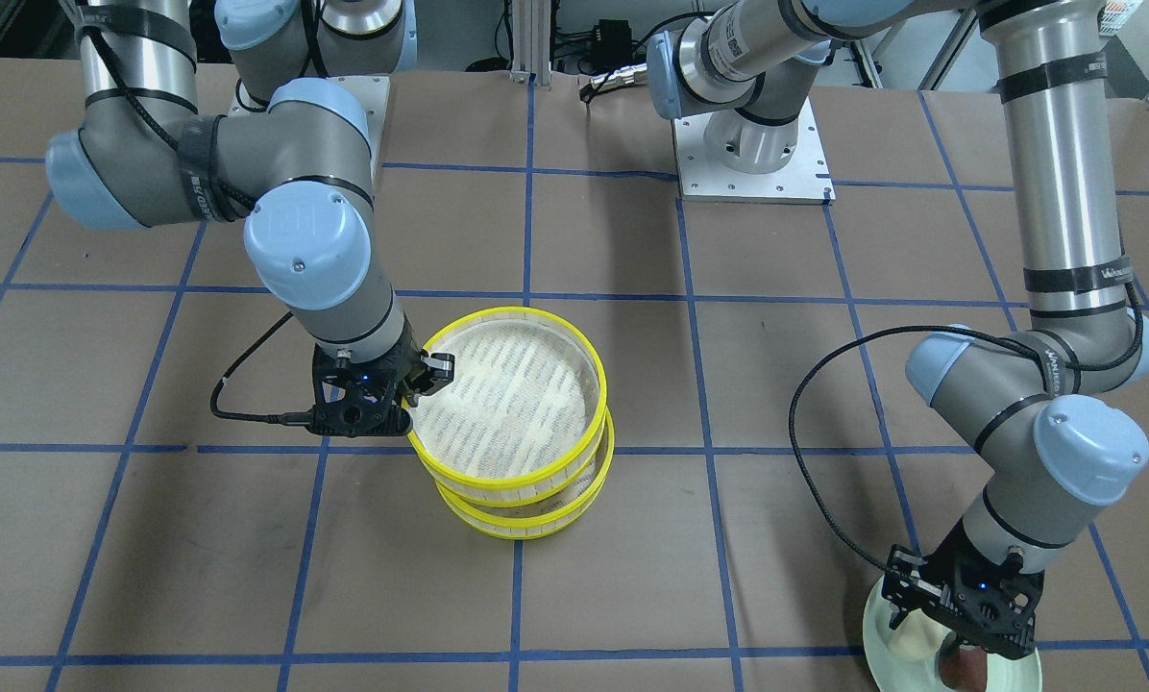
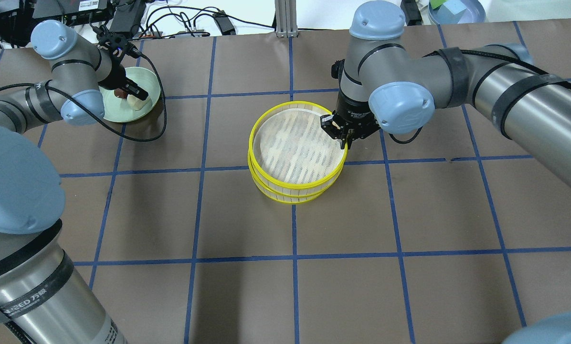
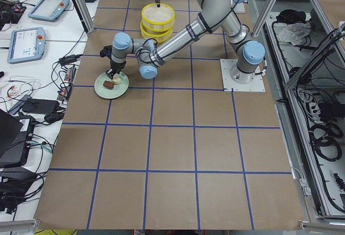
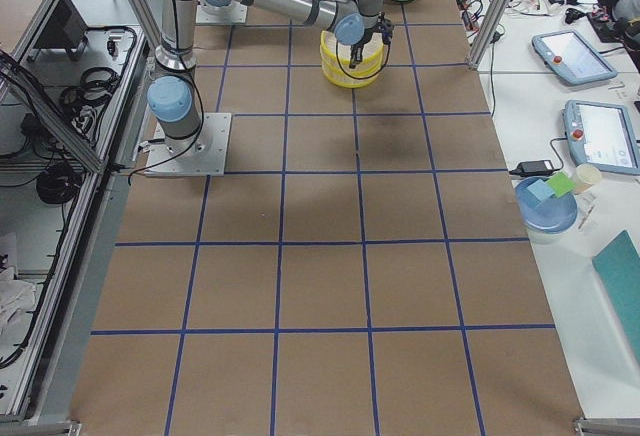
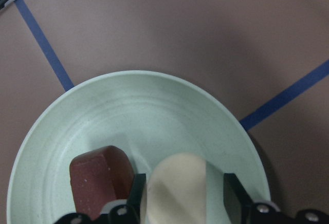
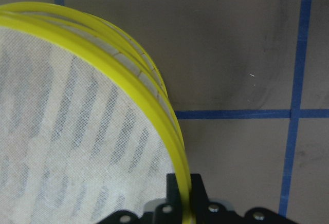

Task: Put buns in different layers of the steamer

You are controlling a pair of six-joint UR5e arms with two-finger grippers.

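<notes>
Two yellow-rimmed steamer trays are stacked at mid-table, the upper tray [image 1: 512,313] sitting askew on the lower tray [image 1: 536,527]; both look empty. My right gripper [image 1: 423,381] is shut on the upper tray's rim [image 6: 128,80], one finger inside and one outside. The cream-white bun [image 5: 180,188] and the reddish-brown bun [image 5: 100,175] lie side by side on the pale green plate [image 5: 154,106]. My left gripper [image 5: 182,198] is low over the plate and open, its fingers [image 5: 136,193] on either side of the cream bun, with a small gap on one side.
The table is brown paper with a blue tape grid. The plate [image 2: 144,79] is at the far left corner in the overhead view, near cables and the table edge. The arm base plates [image 1: 752,159] stand at the robot's side. A side bench holds tablets and a blue bowl [image 4: 545,206].
</notes>
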